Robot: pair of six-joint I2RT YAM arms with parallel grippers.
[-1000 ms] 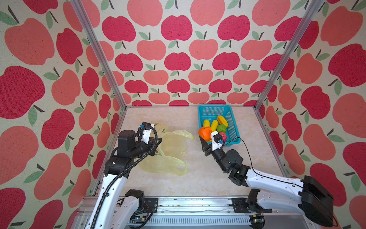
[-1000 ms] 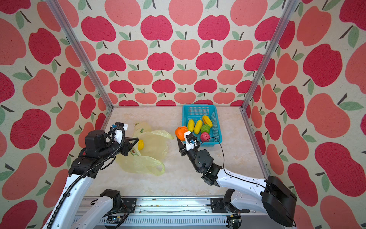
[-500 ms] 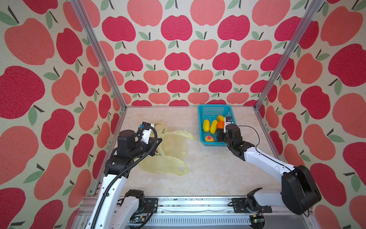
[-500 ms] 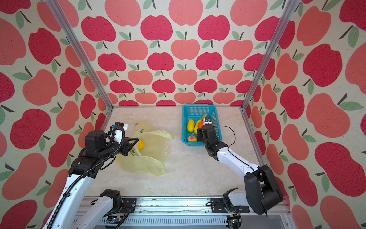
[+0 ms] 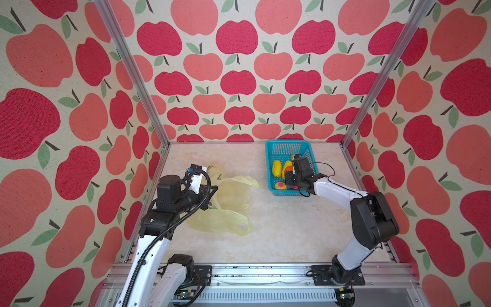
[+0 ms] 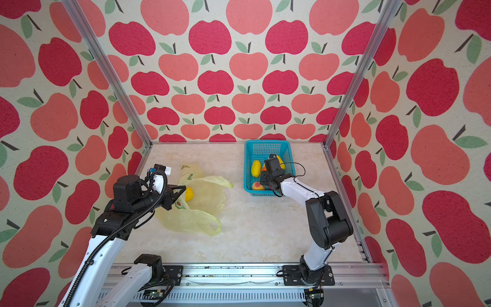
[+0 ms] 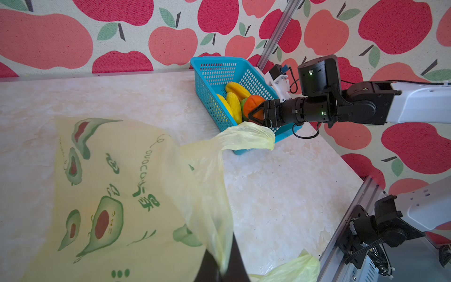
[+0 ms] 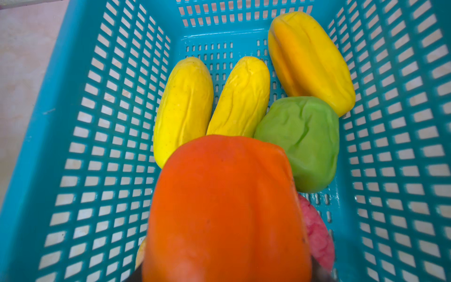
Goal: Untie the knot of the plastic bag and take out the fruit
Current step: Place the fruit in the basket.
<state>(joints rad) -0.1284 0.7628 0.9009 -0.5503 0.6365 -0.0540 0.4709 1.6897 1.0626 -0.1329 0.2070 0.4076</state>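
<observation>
Right gripper (image 7: 253, 113), clasping round orange toy fruit (image 8: 224, 207), has reached teal mesh basket (image 7: 212, 73): drop next; left gripper (image 7: 223, 265) pinches yellow-green plastic bag (image 7: 122, 171)

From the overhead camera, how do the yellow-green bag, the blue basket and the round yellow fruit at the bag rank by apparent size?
Largest to smallest in a top view:
1. plastic bag
2. basket
3. yellow fruit, partly hidden, so its full size is unsure
</observation>
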